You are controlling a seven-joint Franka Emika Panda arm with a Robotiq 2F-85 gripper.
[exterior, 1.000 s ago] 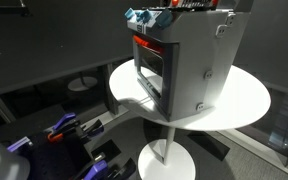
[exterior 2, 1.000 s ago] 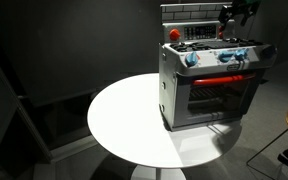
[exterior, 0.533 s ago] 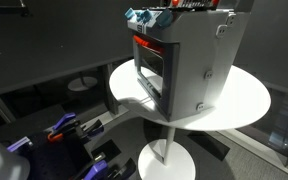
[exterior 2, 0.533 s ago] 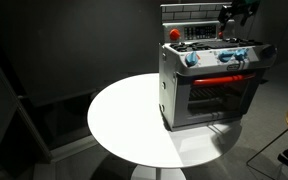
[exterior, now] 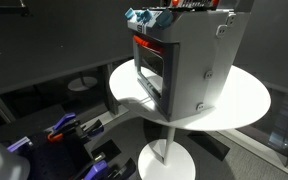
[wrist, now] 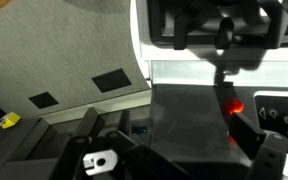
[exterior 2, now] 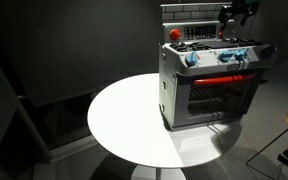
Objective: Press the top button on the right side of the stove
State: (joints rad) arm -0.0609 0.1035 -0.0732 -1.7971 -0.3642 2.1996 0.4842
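Note:
The stove (exterior: 199,60) is a grey metal box on a round white table (exterior: 249,100). It has a dark glass door (exterior 2: 219,100), a red strip above it and small blue knobs (exterior 2: 191,58). A red knob (exterior 2: 174,34) stands on its top. My gripper (exterior 2: 234,14) hovers above the back of the stove top, near its right end, and touches nothing I can see. In the wrist view my two fingers stand far apart with nothing between them (wrist: 174,145). A dark stove surface with a red glowing spot (wrist: 234,105) lies below.
The round table (exterior 2: 124,120) stands on a single pedestal (exterior: 164,150). Purple and orange clamps grip the dark robot table beside it. Grey carpet with dark floor vents (wrist: 109,80) shows in the wrist view.

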